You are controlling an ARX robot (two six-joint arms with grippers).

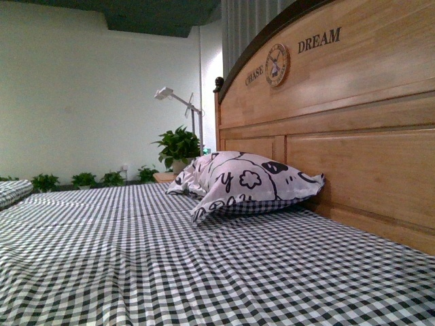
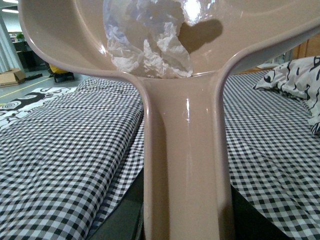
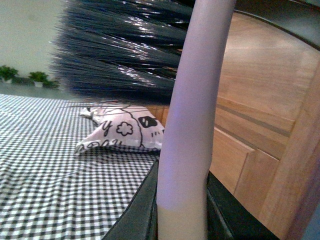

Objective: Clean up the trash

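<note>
My bed [image 1: 136,258] wears a black-and-white checked sheet. A wooden headboard [image 1: 353,136] reads "CHASE DREAM". Potted plants [image 1: 178,146] line the pale wall [image 1: 81,88].

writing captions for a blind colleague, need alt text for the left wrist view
A crumpled white wad of trash lies in the bowl of a glossy beige dustpan, whose long handle runs toward the camera. Beneath it spreads a black-and-white checked bedsheet, with a patterned pillow at one edge.

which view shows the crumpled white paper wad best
The left wrist view: the crumpled white paper wad lies in the bowl of the pale beige plastic dustpan, filling the upper middle of that picture. The front view and the right wrist view show nothing of the wad.
</note>
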